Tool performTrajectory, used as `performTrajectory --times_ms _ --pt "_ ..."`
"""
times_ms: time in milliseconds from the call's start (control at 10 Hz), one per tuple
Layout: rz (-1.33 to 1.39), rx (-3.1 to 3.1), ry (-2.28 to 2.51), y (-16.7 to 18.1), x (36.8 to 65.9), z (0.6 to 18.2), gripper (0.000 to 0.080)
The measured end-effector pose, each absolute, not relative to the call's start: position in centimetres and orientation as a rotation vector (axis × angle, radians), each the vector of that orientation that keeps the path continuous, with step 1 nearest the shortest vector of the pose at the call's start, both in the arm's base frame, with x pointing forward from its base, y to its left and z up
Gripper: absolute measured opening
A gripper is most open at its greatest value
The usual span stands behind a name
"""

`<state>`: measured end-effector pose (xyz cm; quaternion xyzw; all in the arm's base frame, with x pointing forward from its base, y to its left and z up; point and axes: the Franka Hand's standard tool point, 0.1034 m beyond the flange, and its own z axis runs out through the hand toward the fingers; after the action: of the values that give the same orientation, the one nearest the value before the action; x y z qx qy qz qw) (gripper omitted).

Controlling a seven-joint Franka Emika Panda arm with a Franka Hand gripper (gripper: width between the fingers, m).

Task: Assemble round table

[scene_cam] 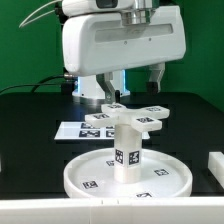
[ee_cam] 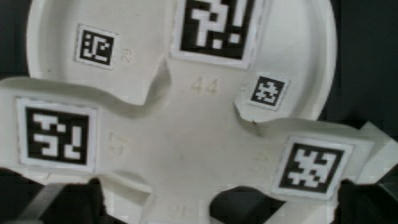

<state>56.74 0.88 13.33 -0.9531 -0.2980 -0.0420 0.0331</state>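
Black table [scene_cam: 30,130] before you, green backdrop wall [scene_cam: 28,40] behind, marker board [scene_cam: 78,130] lying flat, even lighting.

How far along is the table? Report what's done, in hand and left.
Done: the leg stands upright in the middle of the disc. In hand: the foot lies on top of the leg, with the fingers beside it; they are still open. Left: probably fixing the foot and letting go.

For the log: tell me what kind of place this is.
Probably a robotics lab test bench: a black table against a green backdrop, a marker board of printed tags, and tagged white parts, cross-shaped foot on the leg in the round disc.
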Motion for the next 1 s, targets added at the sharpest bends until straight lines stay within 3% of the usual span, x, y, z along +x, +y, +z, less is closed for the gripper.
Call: performTrajectory --times_ms 600,1000 --pt "-0.11 -2.729 -1.603 0.3 57.2 12.6 0.0649" --pt "-0.064 -2.714 -1.625 0.0 56.9 11.0 0.0649"
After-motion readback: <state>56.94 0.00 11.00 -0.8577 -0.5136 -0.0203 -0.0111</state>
